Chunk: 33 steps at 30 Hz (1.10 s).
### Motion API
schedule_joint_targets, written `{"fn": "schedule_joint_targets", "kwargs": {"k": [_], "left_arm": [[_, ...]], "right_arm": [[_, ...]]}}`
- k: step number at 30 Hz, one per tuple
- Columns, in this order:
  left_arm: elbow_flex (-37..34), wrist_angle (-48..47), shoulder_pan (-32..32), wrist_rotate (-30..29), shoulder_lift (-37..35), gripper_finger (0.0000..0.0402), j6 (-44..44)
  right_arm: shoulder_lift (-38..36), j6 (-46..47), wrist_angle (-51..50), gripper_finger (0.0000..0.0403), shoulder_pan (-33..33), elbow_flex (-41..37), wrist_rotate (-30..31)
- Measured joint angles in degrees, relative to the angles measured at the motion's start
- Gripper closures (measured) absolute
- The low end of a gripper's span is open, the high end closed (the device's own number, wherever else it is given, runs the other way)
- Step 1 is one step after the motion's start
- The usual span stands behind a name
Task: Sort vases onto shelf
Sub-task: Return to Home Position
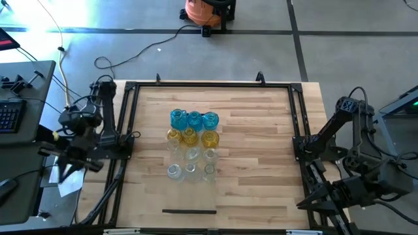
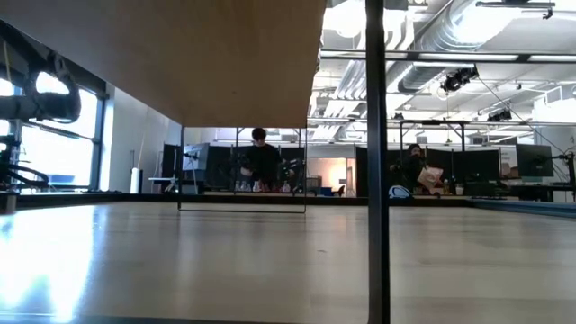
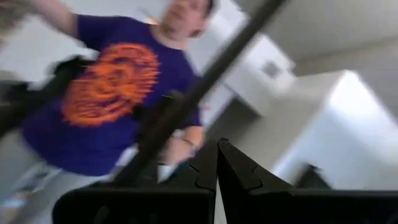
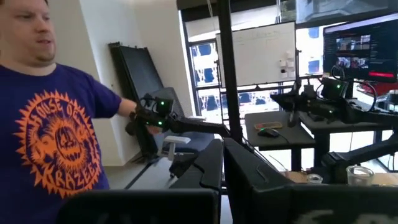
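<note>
Several small glass vases stand in tidy rows at the table's middle: blue ones (image 1: 194, 119) farthest, yellow ones (image 1: 191, 136) in front of them, clear ones (image 1: 191, 163) nearest. They seem to stand on the shelf, a pale panel with a dark strip at its near end (image 1: 189, 211). The low view shows the shelf's underside (image 2: 180, 54) overhead. My left gripper (image 3: 217, 165) is shut and empty, off the table's left edge, where its arm (image 1: 75, 153) hangs. My right gripper (image 4: 222, 163), also shut and empty, is held high over the table's right edge by its arm (image 1: 343, 186).
A black frame (image 1: 209, 83) borders the table. A dark post (image 2: 373, 180) rises close in the low view. A person in a purple shirt with orange print (image 4: 56, 137) (image 3: 106, 93) stands close by. A desk with a keyboard (image 1: 10, 114) lies left, an orange vacuum (image 1: 204, 10) beyond the far edge.
</note>
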Motion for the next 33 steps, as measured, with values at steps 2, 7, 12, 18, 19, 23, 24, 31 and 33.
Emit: {"fn": "schedule_joint_targets", "kwargs": {"k": [2, 7, 12, 18, 19, 23, 24, 31, 33], "left_arm": [[0.08, 4.6, 0.81, 4.65, 2.41, 0.0401, -0.34], [0.13, 4.47, 6.67, 8.39, 5.82, 0.0401, -0.39], [0.12, 4.65, 16.62, 13.01, 8.74, 0.0401, 1.01], [0.11, 6.42, 33.17, 23.61, 15.5, 0.0401, 1.6], [0.11, 7.67, 36.39, 25.62, 17.13, 0.0401, 2.34], [0.11, 13.02, 50.26, 36.25, 24.14, 0.0401, 4.74], [0.1, 14.03, 53.86, 39.42, 25.76, 0.0401, 4.1], [0.11, 31.63, 77.36, 57.83, 33.09, 0.0401, -3.34], [0.11, 40.81, 82.11, 60.55, 32.26, 0.0401, -6.39]], "right_arm": [[0.0, 0.28, -0.54, 0.0402, -0.02, 0.0, -0.04], [0.0, 0.03, -1.41, 0.0402, -0.13, 0.0, -0.04], [0.02, -0.18, -1.41, 0.0402, -0.15, 0.0, -0.04], [0.02, -0.2, -1.38, 0.0402, -0.15, 0.0, -0.02], [0.02, -0.2, -1.36, 0.0402, -0.15, 0.0, -0.02], [0.02, -0.2, -1.37, 0.0402, -0.15, 0.0, -0.02], [0.02, -0.2, -1.37, 0.0402, -0.15, 0.0, -0.02], [0.02, 0.96, -2.43, 0.0402, -0.15, 0.0, -0.02], [0.04, 2.68, -3.75, 0.0402, -0.11, 0.0, -0.02]]}}
